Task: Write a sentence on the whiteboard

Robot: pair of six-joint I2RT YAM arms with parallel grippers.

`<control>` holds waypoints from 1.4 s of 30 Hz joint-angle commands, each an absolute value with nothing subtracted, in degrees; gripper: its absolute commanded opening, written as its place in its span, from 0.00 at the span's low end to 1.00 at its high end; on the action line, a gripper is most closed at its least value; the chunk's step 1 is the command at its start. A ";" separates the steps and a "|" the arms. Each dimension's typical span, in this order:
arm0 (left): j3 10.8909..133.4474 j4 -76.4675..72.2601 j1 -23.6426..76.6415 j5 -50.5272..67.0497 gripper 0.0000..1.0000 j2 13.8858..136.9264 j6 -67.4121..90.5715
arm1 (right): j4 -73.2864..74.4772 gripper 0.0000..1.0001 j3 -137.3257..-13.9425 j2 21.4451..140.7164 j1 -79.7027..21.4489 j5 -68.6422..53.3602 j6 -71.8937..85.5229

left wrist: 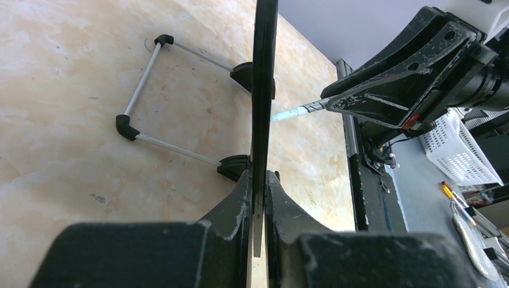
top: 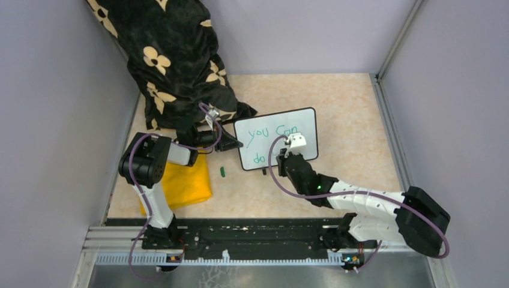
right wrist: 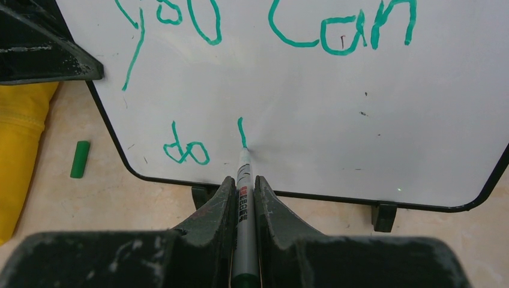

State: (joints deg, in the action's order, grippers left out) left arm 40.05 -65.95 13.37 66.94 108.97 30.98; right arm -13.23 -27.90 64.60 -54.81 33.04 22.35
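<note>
At the middle of the worktop: the whiteboard stands tilted on its two small black feet, with a wire prop behind it.
Sentence: green marker text on the board face. The upper line reads "you Can" and the lower line "do". One short upright stroke sits just right of "do".
Progress (judgement): the last word has only just been begun, so you are late in the task but not done.
Left tool: the left tool is pressed together on the board's left frame edge, which it pinches edge-on to brace the board.
Right tool: the right tool sits in front of the board's lower middle. It is clamped on the marker, and the tip touches the face at the foot of that stroke.
Board handling (judgement): the board looks thin, light and stiff, with a slick face. On such small feet it will likely slide or rock under pen pressure. Hold it by the frame, as now, and never by the written face.
Marker handling (judgement): the barrel is slim and smooth and could twist in the pinch. Keep your grip low, near the tip, and press lightly.
Left of the board: a green cap lies on the worktop, and a yellow cloth lies beyond it.
Behind the board's left corner: a dark flowered fabric is heaped up.
Risk (judgement): a smeared "do" if your right tool drags across it.
</note>
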 commanded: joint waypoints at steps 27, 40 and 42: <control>39.61 -59.85 14.59 65.65 0.00 110.92 29.00 | -14.37 0.00 -26.25 57.66 -55.10 30.40 21.96; 39.60 -59.85 14.59 65.67 0.00 111.00 29.00 | -16.75 0.00 -29.98 62.29 -55.10 30.51 21.69; 39.61 -59.85 14.58 65.66 0.00 111.01 29.00 | -17.21 0.00 -30.35 62.87 -55.06 30.50 21.62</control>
State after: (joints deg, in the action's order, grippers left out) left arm 40.05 -65.98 13.37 66.96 108.97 30.98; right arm -13.06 -26.68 62.04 -55.00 30.65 22.09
